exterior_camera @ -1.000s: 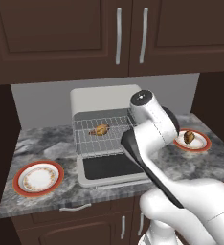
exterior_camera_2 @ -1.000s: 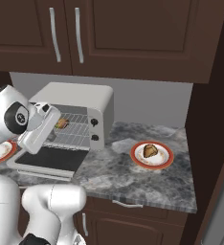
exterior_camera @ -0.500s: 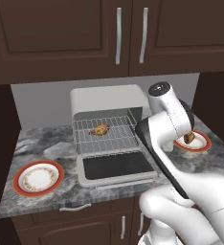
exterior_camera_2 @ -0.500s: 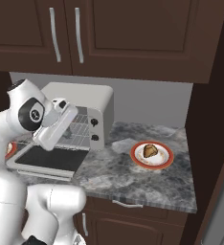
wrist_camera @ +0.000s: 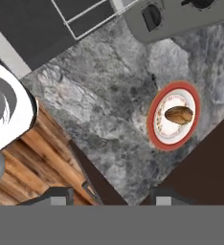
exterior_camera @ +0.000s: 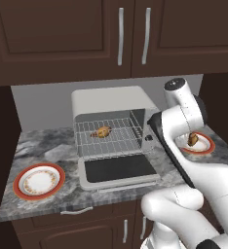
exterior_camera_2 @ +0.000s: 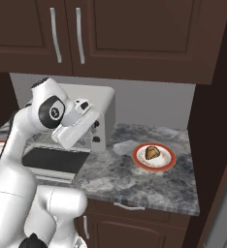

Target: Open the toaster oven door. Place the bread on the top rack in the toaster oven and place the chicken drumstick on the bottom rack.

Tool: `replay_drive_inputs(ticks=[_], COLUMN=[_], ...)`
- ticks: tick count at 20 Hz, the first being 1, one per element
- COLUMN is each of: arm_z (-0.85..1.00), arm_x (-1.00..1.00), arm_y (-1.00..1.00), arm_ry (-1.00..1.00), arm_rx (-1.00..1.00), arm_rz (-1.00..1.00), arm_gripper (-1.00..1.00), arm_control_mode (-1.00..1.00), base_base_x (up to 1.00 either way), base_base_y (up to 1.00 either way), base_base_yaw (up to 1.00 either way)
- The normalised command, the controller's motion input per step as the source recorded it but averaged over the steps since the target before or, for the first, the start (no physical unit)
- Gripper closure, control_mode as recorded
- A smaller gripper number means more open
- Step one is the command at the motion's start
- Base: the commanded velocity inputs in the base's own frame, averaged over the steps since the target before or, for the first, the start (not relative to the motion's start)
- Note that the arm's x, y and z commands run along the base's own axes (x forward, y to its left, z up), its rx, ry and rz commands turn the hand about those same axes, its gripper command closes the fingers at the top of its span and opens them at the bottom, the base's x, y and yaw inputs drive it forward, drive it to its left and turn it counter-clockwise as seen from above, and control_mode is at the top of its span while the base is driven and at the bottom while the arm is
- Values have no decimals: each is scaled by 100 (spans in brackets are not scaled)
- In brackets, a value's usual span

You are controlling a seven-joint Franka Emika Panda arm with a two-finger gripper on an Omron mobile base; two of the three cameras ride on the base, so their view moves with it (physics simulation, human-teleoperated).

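The off-white toaster oven (exterior_camera: 111, 99) stands at the back of the counter, and its door (exterior_camera: 118, 170) lies folded down flat. Inside it, the chicken drumstick rests on the top rack (exterior_camera: 123, 129), with the bottom rack (exterior_camera: 111, 149) just beneath. Right of the oven, the bread lies on a red-rimmed plate (exterior_camera_2: 156, 167). My gripper (wrist_camera: 113, 195) hangs high over the counter, open and empty. It looks down at the bread (wrist_camera: 179, 115), which is ahead and to the right.
An empty red-rimmed plate (exterior_camera: 21, 187) sits on the grey marble counter (exterior_camera_2: 135, 179) left of the oven. Dark cabinets (exterior_camera: 121, 34) hang overhead. A dark tall panel (exterior_camera_2: 217, 121) closes the counter's right end. The oven's knobs (wrist_camera: 151, 16) are near the bread's plate.
My arm has swung right, away from the oven's mouth and toward the bread's plate. The chicken drumstick stays on the rack.
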Motion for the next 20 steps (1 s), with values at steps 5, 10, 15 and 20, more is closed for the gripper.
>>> replay_drive_inputs(ticks=[5,10,15,20], arm_z=[0,-2,-16,-32], arm_x=[0,0,0,0], arm_y=[-55,-31,-32,-31], arm_ry=[-12,-17,-23,-29], arm_rx=[8,15,18,20], arm_rz=[-31,-46,-46,-43], arm_gripper=[-100,-100,-100,-100], arm_control_mode=[-100,-100,-100,-100], base_base_x=[0,0,0,0], base_base_y=[0,0,0,0], base_base_yaw=[0,0,0,0])
